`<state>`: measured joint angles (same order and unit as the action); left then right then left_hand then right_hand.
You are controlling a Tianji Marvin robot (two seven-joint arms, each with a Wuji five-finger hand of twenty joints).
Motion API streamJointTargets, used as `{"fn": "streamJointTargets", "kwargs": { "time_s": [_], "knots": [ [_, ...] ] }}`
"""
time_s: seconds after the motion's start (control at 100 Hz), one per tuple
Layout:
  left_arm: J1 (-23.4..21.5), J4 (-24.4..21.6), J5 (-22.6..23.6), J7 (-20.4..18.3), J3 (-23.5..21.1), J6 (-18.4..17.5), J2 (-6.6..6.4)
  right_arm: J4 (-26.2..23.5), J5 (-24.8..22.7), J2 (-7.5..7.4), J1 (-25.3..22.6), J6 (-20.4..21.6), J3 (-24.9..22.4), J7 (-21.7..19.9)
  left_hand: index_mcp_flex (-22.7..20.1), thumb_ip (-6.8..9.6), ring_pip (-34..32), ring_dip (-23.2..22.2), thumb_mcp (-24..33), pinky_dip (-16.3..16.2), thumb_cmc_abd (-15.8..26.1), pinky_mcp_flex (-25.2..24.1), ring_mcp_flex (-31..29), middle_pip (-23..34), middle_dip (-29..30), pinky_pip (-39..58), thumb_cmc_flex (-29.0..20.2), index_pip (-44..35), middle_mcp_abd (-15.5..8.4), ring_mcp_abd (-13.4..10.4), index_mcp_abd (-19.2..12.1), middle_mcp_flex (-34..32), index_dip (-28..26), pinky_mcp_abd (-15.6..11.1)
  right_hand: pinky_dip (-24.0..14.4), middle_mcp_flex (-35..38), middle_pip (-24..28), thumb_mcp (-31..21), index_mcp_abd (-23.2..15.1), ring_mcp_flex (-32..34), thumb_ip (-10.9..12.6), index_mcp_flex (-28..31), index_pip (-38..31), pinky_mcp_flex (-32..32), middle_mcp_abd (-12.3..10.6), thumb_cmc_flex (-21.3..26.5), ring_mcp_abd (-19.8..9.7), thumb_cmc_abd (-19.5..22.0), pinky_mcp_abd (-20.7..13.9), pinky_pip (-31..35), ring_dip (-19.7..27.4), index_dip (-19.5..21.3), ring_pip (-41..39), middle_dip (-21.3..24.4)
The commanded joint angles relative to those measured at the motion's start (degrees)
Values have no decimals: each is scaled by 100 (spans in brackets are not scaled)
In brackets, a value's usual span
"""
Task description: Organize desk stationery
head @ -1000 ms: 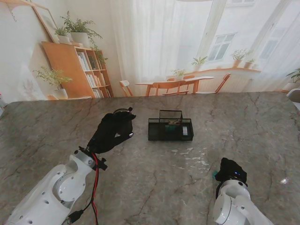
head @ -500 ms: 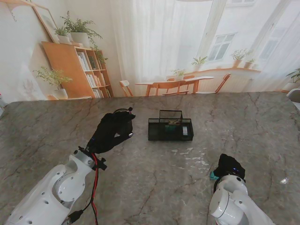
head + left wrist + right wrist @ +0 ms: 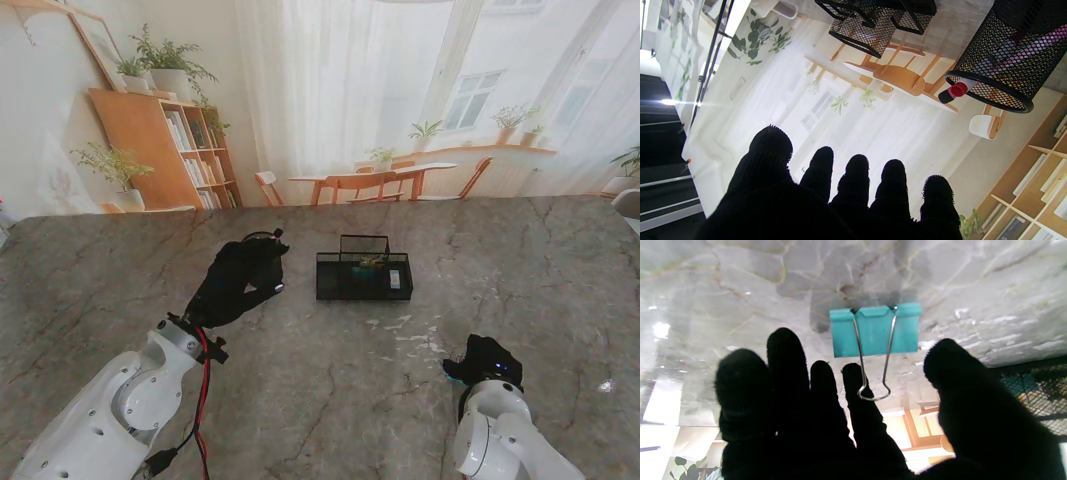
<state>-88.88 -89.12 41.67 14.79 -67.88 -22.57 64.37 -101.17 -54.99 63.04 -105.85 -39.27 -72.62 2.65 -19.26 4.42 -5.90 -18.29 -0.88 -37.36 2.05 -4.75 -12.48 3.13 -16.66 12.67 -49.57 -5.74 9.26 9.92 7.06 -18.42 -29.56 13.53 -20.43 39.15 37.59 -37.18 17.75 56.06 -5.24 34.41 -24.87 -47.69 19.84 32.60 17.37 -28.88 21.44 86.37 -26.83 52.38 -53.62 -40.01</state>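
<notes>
Stand view: the left hand (image 3: 243,278) hovers over the marble bench (image 3: 330,370), just left of the black mesh organizer (image 3: 364,275), which sits near the middle of the bench. The right hand (image 3: 483,362) is low at the near right, with only a sliver of teal at its left edge.

Left wrist view: the left hand's fingers (image 3: 857,176) are extended and slightly spread, gripping nothing. Beyond them stand the mesh organizer (image 3: 873,23) and a round mesh pen cup (image 3: 1007,56) with a red-capped marker (image 3: 955,90) poking out.

Right wrist view: the right hand (image 3: 840,420) is spread wide, thumb well apart from the fingers. A teal binder clip (image 3: 875,329) lies on the bench between them; its wire handle sits at one fingertip (image 3: 853,373), though whether they touch I cannot tell.
</notes>
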Motion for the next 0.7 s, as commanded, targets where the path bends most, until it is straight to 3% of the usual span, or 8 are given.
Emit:
{"fn": "streamJointTargets", "kwargs": {
  "time_s": [0.0, 0.24, 0.5, 0.69],
  "knots": [
    [-12, -10, -13, 2, 19, -21, 14, 111, -94, -39, 0, 37, 59, -173, -65, -690, -16, -53, -156, 24, 468, -79, -105, -17, -20, 46, -160, -33, -3, -53, -37, -36, -24, -74, -164, -198, -207, 235, 150, -61, 241, -203, 196, 51, 131, -162, 267, 207, 225, 245, -78, 167, -144, -70],
    [-3, -6, -18, 1, 30, -22, 15, 408, -112, -53, 282, -204, 346, -186, -67, -691, -16, -54, -156, 21, 472, -78, -105, -17, -20, 49, -154, -34, -11, -59, -38, -38, -25, -73, -273, -286, 34, 750, 518, -17, 304, -289, 123, -47, 313, -78, 329, 527, 261, 248, -82, 507, -209, -346],
    [3, -1, -23, -8, 34, -25, 14, 488, 128, -15, 445, -477, 556, -92, -70, -690, -15, -54, -154, 22, 466, -80, -104, -15, -21, 49, -163, -35, 1, -50, -32, -44, -26, -68, -357, -258, 61, 928, 629, -8, 325, -237, 106, -6, 447, -370, 543, 871, 515, 359, -107, 607, -295, -345],
    [-7, -8, -10, 12, 25, -27, 15, 598, 214, -9, 555, -672, 694, -92, -69, -692, -17, -55, -158, 22, 469, -77, -110, -18, -20, 49, -155, -35, -10, -48, -37, -35, -27, -70, -331, -24, 281, 1026, 533, 249, 408, -52, -93, -342, 358, 296, 342, 729, 317, 451, -73, 780, -444, -437]
  ]
}}
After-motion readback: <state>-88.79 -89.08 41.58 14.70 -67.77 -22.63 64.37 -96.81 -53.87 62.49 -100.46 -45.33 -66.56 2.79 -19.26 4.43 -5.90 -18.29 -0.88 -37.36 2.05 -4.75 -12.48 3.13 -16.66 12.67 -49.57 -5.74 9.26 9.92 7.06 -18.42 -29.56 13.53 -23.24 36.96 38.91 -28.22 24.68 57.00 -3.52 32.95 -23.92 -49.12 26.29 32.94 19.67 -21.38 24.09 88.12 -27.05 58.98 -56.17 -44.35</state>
